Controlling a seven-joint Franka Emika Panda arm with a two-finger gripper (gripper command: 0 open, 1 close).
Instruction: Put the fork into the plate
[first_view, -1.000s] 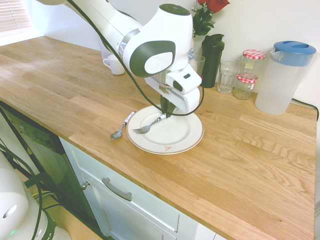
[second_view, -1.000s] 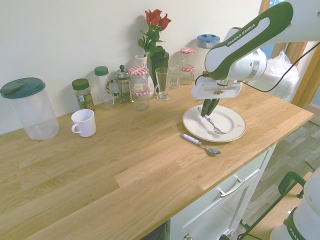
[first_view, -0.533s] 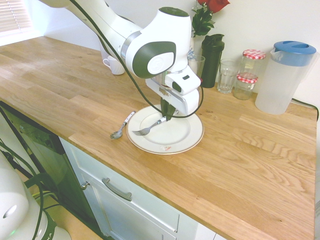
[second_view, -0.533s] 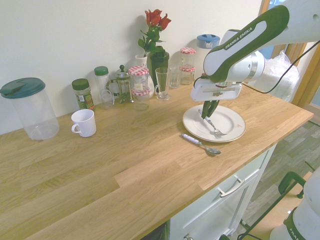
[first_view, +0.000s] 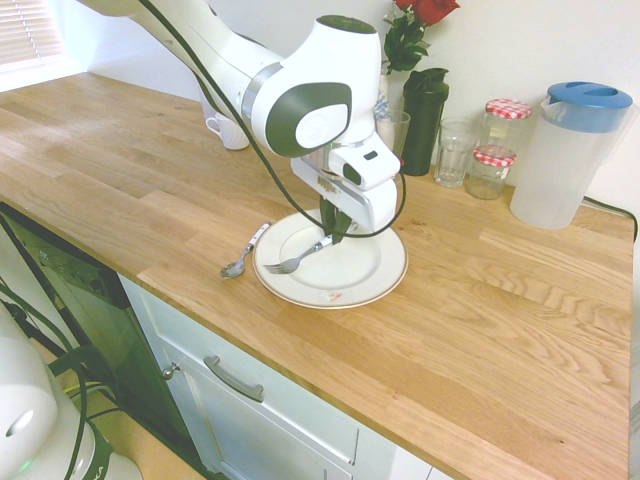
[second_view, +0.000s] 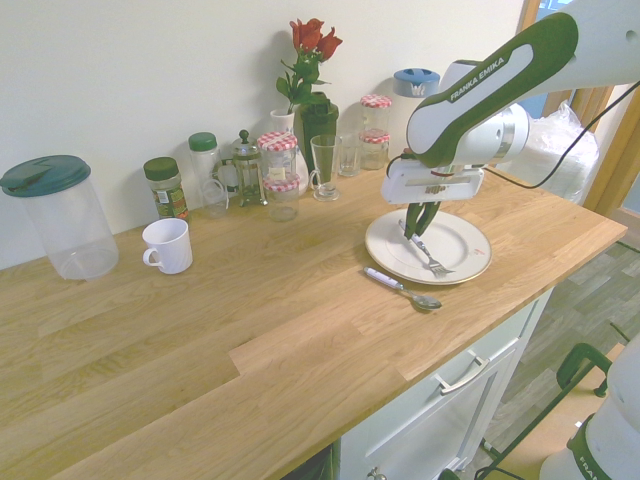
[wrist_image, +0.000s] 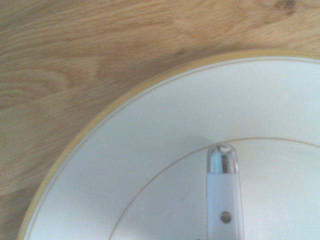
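Note:
The white plate (first_view: 377, 283) with its thin brown rim line lies near the counter's front edge, and its red mark faces the front. The slim silver fork (first_view: 299, 258) lies slanted on it, tines toward the plate's left rim. Its pale handle runs up to my gripper (first_view: 335, 232), which stands straight down over the handle end. From the other side the fork (second_view: 429, 257) lies on the plate (second_view: 470, 236) beneath the gripper (second_view: 418, 228). The wrist view shows the handle (wrist_image: 223, 195) close above the plate (wrist_image: 125, 150).
A silver spoon (first_view: 241, 262) lies on the wood just left of the plate. A white mug (second_view: 168, 245), jars, glasses, a vase of roses (second_view: 305, 75) and two lidded plastic jugs (first_view: 565, 150) stand along the back wall.
The gripper has sunk a little toward the plate. The fork's tines still rest on the plate near its left rim.

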